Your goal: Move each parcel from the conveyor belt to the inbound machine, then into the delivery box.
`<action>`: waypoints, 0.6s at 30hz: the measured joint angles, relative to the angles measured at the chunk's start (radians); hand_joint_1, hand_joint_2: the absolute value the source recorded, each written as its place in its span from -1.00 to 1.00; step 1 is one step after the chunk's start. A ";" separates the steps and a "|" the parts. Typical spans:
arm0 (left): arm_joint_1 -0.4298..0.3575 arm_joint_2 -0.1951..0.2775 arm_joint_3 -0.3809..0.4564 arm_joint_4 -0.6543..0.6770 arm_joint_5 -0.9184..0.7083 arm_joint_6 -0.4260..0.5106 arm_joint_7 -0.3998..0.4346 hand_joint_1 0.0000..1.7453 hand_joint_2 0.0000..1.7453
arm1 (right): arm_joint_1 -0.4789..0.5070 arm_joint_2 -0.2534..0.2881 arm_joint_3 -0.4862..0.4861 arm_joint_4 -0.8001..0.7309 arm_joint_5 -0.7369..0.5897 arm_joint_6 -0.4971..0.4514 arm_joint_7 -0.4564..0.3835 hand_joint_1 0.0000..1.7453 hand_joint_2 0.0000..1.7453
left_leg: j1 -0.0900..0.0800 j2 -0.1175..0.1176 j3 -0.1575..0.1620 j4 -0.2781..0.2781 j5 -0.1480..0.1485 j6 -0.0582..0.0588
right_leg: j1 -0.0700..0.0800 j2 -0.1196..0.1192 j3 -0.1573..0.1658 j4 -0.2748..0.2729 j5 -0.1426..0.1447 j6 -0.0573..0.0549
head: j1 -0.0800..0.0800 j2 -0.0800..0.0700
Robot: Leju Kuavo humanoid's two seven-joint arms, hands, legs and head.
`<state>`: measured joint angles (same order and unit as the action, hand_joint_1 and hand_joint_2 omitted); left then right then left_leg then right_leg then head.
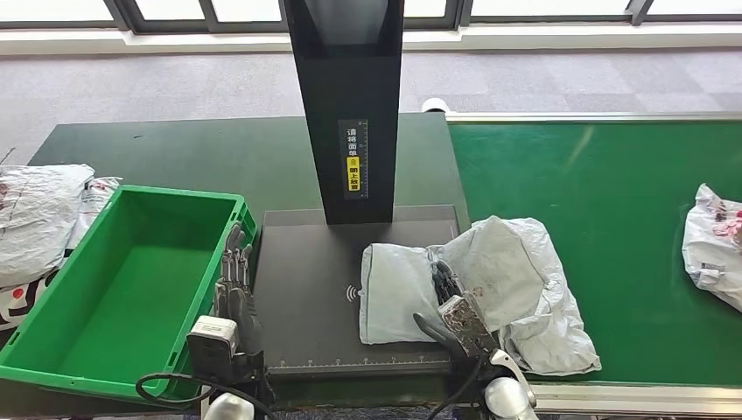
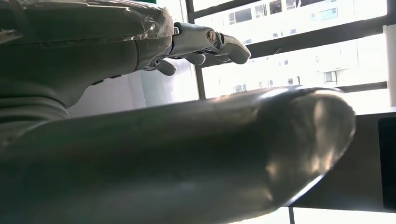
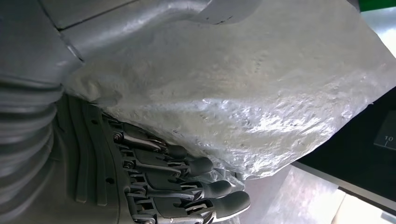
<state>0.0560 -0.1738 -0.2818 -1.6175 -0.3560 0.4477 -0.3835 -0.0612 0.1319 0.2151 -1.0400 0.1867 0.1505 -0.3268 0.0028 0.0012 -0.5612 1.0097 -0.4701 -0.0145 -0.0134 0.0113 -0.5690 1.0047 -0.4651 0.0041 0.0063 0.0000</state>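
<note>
- Right hand [image 1: 455, 308]: open against the grey parcel [image 1: 490, 280], not gripping it.
- Left hand [image 1: 236, 293]: fingers apart, holding nothing, between green delivery box [image 1: 52, 367] and inbound machine [image 1: 306, 297].
- Parcel straddles machine platform and conveyor belt [image 1: 612, 192].
- Risk: slack film may slip our grasp and snag the platform edge.

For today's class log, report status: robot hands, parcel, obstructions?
Right robot hand open against crumpled grey plastic parcel, partly on black inbound machine platform. Left robot hand open, idle. Green plastic crate unobstructed.

Bright window daylight, blown-out glare, blurred close foreground.
</note>
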 joint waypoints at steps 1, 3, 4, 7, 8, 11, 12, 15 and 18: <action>-0.003 0.001 -0.001 0.003 0.000 0.000 0.000 -1.00 -1.00 | -0.011 0.003 0.002 0.018 -0.001 0.000 0.000 -1.00 1.00 | 0.000 0.000 0.001 0.000 0.000 0.000 | 0.000 0.000 0.000 0.000 0.000 0.000 | 0.000 0.000; -0.006 0.002 -0.003 0.010 0.000 0.001 0.001 -1.00 -1.00 | -0.028 0.007 0.006 0.048 -0.005 0.002 -0.001 -1.00 1.00 | 0.000 0.001 0.000 0.000 -0.001 0.000 | 0.000 0.001 0.002 0.000 0.000 0.000 | 0.000 0.000; -0.007 0.003 -0.004 0.012 0.002 0.001 0.001 -1.00 -1.00 | -0.035 0.009 0.007 0.059 -0.008 0.004 -0.001 -1.00 1.00 | 0.000 0.001 -0.001 0.000 -0.001 0.000 | 0.001 0.001 0.003 0.000 -0.001 0.000 | 0.000 0.000; -0.008 0.007 -0.009 0.021 0.008 0.003 0.003 -1.00 -1.00 | -0.055 0.014 0.011 0.088 -0.021 0.019 -0.001 -1.00 1.00 | 0.000 0.004 -0.001 0.000 -0.003 -0.001 | 0.001 0.004 0.006 0.000 -0.001 -0.001 | 0.000 0.000; -0.009 0.008 -0.010 0.024 0.009 0.004 0.003 -1.00 -1.00 | -0.063 0.017 0.013 0.098 -0.023 0.023 -0.002 -1.00 1.00 | 0.000 0.005 0.000 0.000 -0.003 -0.001 | 0.001 0.005 0.006 0.000 -0.001 -0.001 | 0.000 0.000; -0.010 0.009 -0.014 0.032 0.011 0.009 0.003 -1.00 -1.00 | -0.092 0.028 0.019 0.137 -0.027 0.034 -0.013 -1.00 1.00 | 0.001 0.007 0.001 0.000 -0.003 -0.002 | 0.001 0.007 0.007 0.000 0.000 -0.002 | 0.000 0.000; -0.010 0.009 -0.014 0.035 0.011 0.011 0.003 -1.00 -1.00 | -0.104 0.031 0.020 0.153 -0.029 0.038 -0.021 -1.00 1.00 | 0.001 0.007 0.002 0.000 -0.003 -0.002 | 0.002 0.007 0.007 0.000 0.000 -0.002 | 0.000 0.000; -0.009 0.007 -0.014 0.037 0.003 0.016 0.004 -1.00 -1.00 | -0.143 0.040 0.022 0.204 -0.034 0.048 -0.049 -1.00 1.00 | 0.001 0.007 0.002 0.000 -0.002 -0.002 | 0.002 0.007 0.008 0.000 0.000 -0.002 | 0.000 0.000; -0.009 0.005 -0.015 0.037 -0.004 0.013 0.008 -1.00 -1.00 | -0.187 0.046 0.030 0.244 -0.024 0.056 -0.075 -1.00 1.00 | 0.001 0.007 0.003 0.000 -0.002 -0.002 | 0.002 0.007 0.009 0.000 0.001 -0.002 | 0.000 0.000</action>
<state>0.0474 -0.1689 -0.2970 -1.5804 -0.3603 0.4611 -0.3752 -0.2480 0.1778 0.2449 -0.7961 0.1622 0.2067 -0.4015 0.0040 0.0081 -0.5584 1.0094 -0.4721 -0.0165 -0.0115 0.0184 -0.5604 1.0045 -0.4646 0.0021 0.0065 0.0000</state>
